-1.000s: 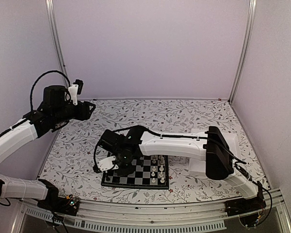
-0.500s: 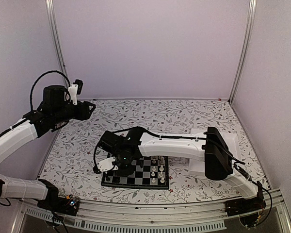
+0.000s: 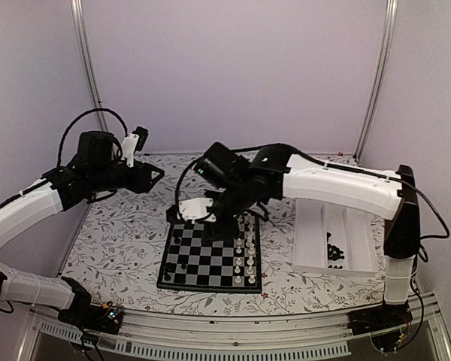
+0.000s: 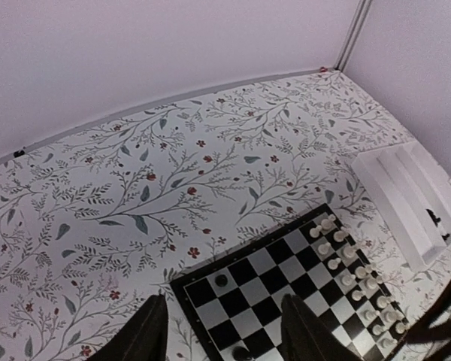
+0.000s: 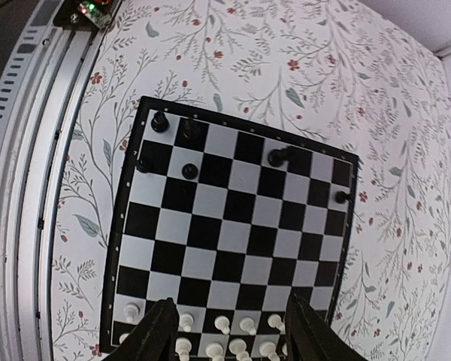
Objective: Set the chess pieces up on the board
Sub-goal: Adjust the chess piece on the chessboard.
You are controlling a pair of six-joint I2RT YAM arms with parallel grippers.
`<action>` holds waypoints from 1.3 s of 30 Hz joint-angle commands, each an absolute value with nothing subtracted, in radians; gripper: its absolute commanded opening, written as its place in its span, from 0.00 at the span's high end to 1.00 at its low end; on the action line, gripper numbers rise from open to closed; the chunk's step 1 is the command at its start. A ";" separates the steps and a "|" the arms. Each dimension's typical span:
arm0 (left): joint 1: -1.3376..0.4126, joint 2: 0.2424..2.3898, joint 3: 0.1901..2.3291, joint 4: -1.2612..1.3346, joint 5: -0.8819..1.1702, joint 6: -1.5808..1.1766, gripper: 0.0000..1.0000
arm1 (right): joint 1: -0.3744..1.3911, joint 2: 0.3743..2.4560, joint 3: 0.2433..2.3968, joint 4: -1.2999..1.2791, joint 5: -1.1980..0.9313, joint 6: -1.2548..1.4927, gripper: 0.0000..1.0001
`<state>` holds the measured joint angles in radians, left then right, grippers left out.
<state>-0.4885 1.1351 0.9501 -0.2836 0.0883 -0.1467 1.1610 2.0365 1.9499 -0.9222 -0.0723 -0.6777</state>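
**Flowered table, both pincers released over the board**

Lilac walls close in a table (image 3: 113, 241) covered with a leaf-and-berry print. The board (image 3: 203, 263) lies flat on it near the front edge, roughly midway between the two arm bases. A white tray (image 3: 313, 233) sits on the table to the right of the board and apart from it.

Six black chess pieces (image 5: 189, 171) show in the right wrist view. Four cluster at one corner of the board, and two more stand further along the same side. In the overhead view that side is the left one. A small heap of dark pieces (image 3: 332, 252) lies in the tray; they are too small to tell apart. White pieces (image 3: 245, 259) stand in two rows along the board's right side.

The right pincer (image 5: 229, 304) hangs high above the board, fingers spread, with nothing held between them. The left pincer (image 4: 222, 312) hovers over the table near the board's far left corner, pointing toward it. Its fingers are likewise parted and empty.
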 commanded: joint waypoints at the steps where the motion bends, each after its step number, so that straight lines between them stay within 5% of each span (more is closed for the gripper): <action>1: -0.584 1.169 0.966 -0.423 0.158 -0.151 0.51 | 0.997 1.788 1.731 -0.889 -0.204 -0.628 0.48; 7: -0.764 1.333 0.993 -0.532 0.112 -0.162 0.70 | 0.592 1.496 1.378 -0.710 -0.496 -0.568 0.52; 13: -0.830 1.474 0.995 -0.560 0.118 -0.167 1.00 | 0.354 1.232 1.004 -0.437 -0.618 -0.514 0.51; 17: -0.870 1.556 1.019 -0.604 0.152 -0.141 1.00 | 0.270 1.137 0.853 -0.316 -0.682 -0.492 0.49; 39: -0.919 1.665 1.037 -0.704 0.104 -0.131 1.00 | 0.254 1.219 0.856 -0.333 -0.715 -0.520 0.47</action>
<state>-0.9035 1.6905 1.0576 -0.6792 0.1040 -0.1322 0.2588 1.2034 0.8570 -0.3485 -0.6922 -0.5129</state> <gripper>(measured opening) 0.012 0.531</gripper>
